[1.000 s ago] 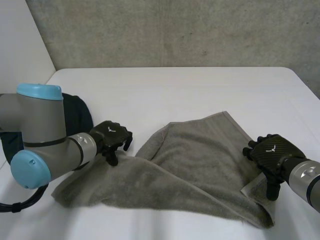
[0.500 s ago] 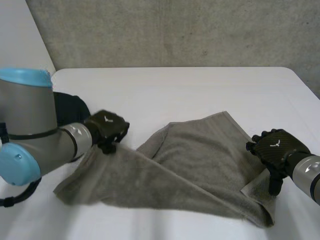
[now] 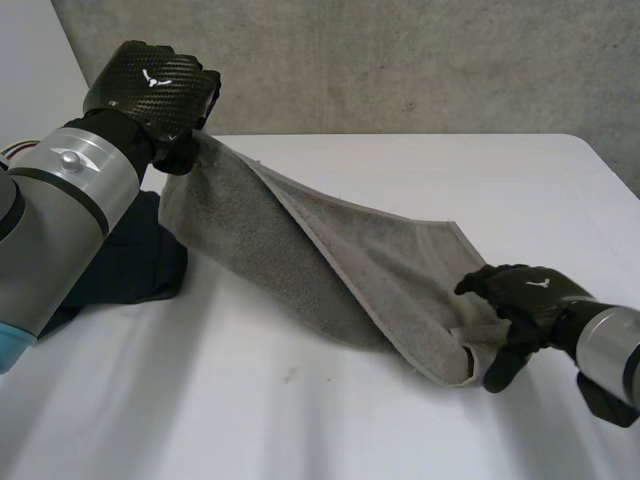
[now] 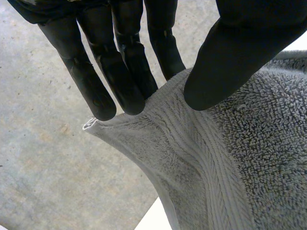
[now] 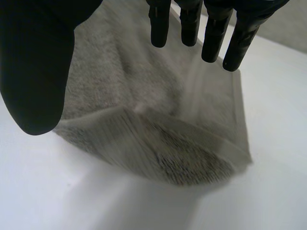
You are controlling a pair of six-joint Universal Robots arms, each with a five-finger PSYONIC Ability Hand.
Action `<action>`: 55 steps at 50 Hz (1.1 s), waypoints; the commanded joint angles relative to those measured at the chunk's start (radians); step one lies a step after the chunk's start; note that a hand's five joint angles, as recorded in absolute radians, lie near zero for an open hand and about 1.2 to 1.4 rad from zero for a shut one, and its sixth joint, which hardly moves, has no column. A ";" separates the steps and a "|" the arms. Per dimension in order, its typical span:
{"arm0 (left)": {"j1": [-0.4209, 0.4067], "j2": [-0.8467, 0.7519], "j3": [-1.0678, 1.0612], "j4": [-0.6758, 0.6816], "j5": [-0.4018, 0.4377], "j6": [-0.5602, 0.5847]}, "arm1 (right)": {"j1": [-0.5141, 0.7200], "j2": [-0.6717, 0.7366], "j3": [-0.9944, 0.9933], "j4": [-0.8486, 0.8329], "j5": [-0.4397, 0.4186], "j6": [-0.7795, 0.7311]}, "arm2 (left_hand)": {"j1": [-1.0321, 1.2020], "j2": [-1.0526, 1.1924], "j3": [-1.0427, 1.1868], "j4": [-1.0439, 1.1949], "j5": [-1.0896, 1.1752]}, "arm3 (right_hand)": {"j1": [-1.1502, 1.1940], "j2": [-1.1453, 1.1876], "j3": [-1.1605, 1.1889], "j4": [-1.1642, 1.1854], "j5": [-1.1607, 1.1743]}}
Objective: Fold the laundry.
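The towel (image 3: 300, 240) is held up by one corner, which is pinched between the straight fingers (image 4: 122, 76) and thumb of the left hand (image 3: 155, 85), high over the table's far left corner. From there it is stretched down in a slack band, hemmed edge uppermost, to the table (image 3: 300, 420), where its folded end is laid at the near right. The right hand (image 3: 525, 295) is held close over that end, fingers straight and thumb spread apart, with nothing gripped. A dark cloth (image 3: 130, 265) is bunched at the left edge, beside the towel. Bare white table is seen along the near edge and across the far right.
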 commanded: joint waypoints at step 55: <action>0.053 0.072 -0.060 -0.118 -0.029 0.000 | -0.004 -0.017 -0.616 0.265 0.203 -0.474 | 0.280 0.205 0.208 0.197 0.252 | 1.198 1.183 1.187 1.171 1.160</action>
